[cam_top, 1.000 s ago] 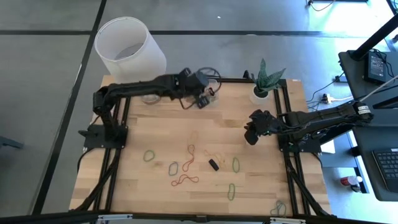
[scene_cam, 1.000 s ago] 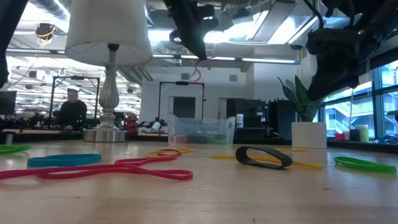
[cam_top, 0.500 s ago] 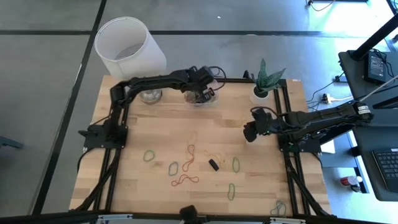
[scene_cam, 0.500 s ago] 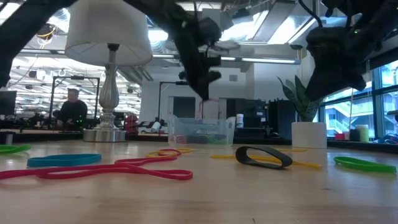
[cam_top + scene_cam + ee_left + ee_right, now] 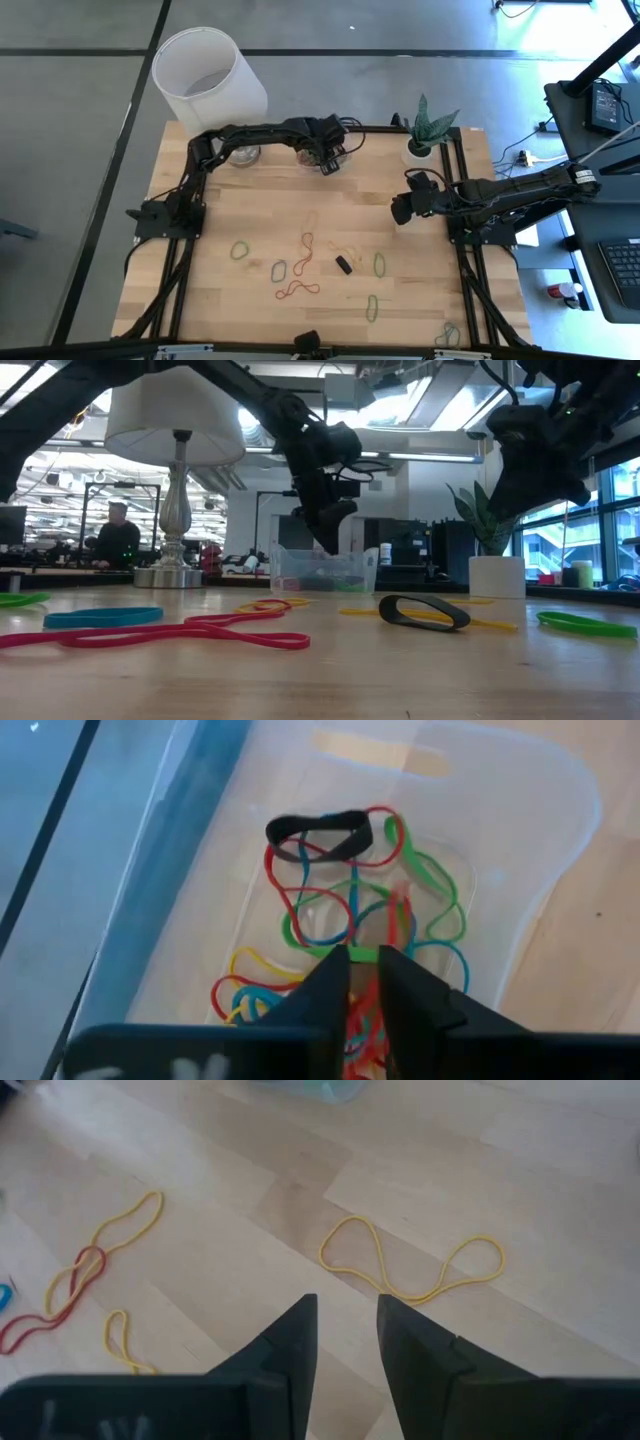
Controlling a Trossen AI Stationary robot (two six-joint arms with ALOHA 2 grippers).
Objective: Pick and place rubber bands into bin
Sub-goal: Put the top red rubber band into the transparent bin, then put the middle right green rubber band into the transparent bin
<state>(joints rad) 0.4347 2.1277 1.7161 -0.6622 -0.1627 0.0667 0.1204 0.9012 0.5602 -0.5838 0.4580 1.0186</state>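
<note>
Tangling bands (image 5: 340,935) inside bin (image 5: 560,840)

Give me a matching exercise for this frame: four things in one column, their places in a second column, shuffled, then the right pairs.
Things:
1. left gripper
2. right gripper
3. bin
4. black rubber band

Places:
A. loose on the table's front half
B. over the bin, at the table's far edge
C. above bare wood right of centre
D. holding a tangle of coloured bands

Pairs: 1-B, 2-C, 3-D, 4-A
</note>
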